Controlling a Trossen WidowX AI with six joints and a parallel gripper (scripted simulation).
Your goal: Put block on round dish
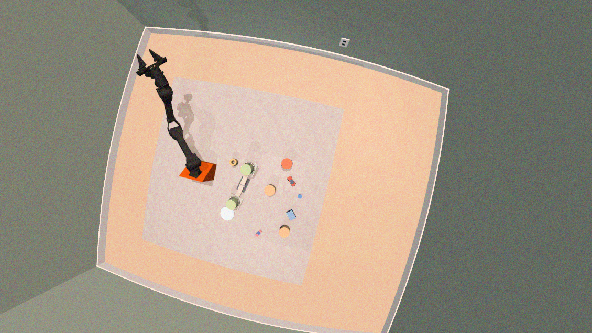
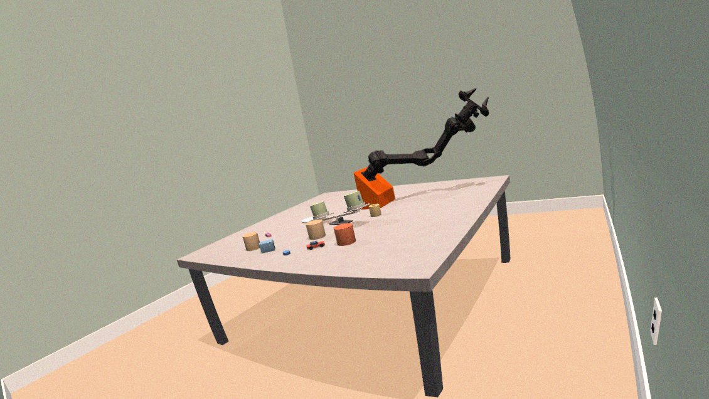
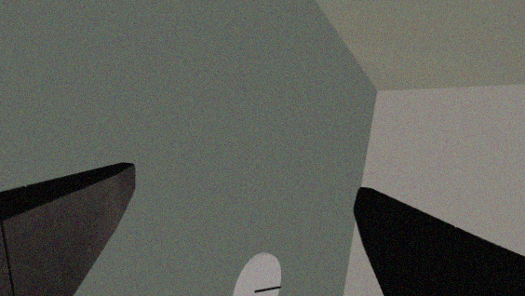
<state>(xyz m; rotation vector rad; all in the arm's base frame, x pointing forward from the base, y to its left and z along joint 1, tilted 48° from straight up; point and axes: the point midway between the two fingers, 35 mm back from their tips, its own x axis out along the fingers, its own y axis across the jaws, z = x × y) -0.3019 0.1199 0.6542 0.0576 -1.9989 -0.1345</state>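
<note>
Table (image 2: 396, 248), pale grey with dark legs, fills the middle of the exterior frame. Black jointed arm rises toward upper right, its gripper (image 2: 474, 98) spread wide, holding nothing. Small balance (image 2: 336, 216) sits centre-left; its lower, left pale green cup (image 2: 318, 208) likely hides the block. Cup looks rigid, light, possibly slippery; grasp its sides. White round dish (image 1: 227, 213) lies beside it.

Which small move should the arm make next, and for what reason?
Probably swing the open gripper down toward the balance. It is raised far behind the base, pointing at the wall, and both green cups are on the balance ends; the left one seems to sit lower.
</note>
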